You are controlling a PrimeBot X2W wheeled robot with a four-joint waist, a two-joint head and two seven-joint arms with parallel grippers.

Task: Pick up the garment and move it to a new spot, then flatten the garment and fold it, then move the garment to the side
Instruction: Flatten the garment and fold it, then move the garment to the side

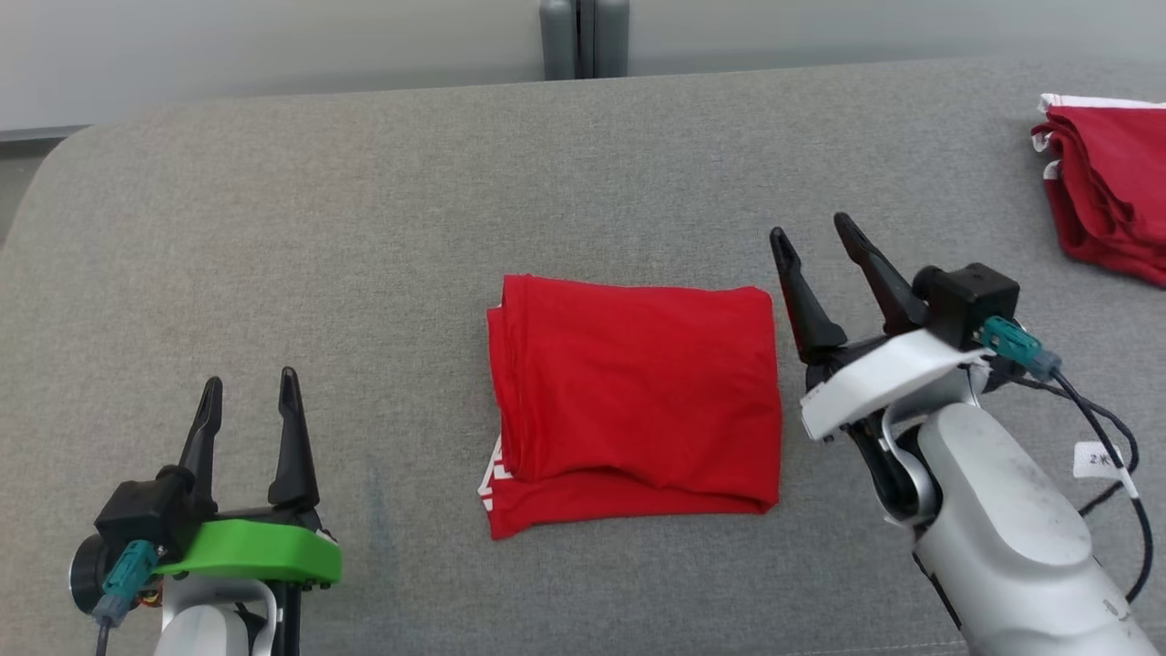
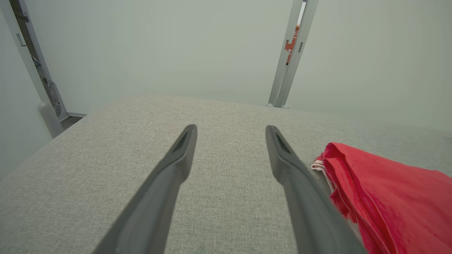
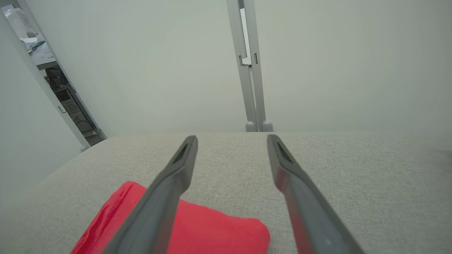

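Your left claw (image 1: 250, 378) is nearest you, its two fingers spread wide and holding nothing. The folded red garment (image 1: 629, 401) lies flat on the gray table (image 1: 364, 182), off to that claw's right and not touching it. Your right claw (image 1: 811, 228) sits just beside the garment's right edge, fingers spread too and empty. Farther off, to the right claw's right, lies another red cloth pile (image 1: 1107, 182). A gray post (image 1: 583, 36) stands behind the table's far edge.
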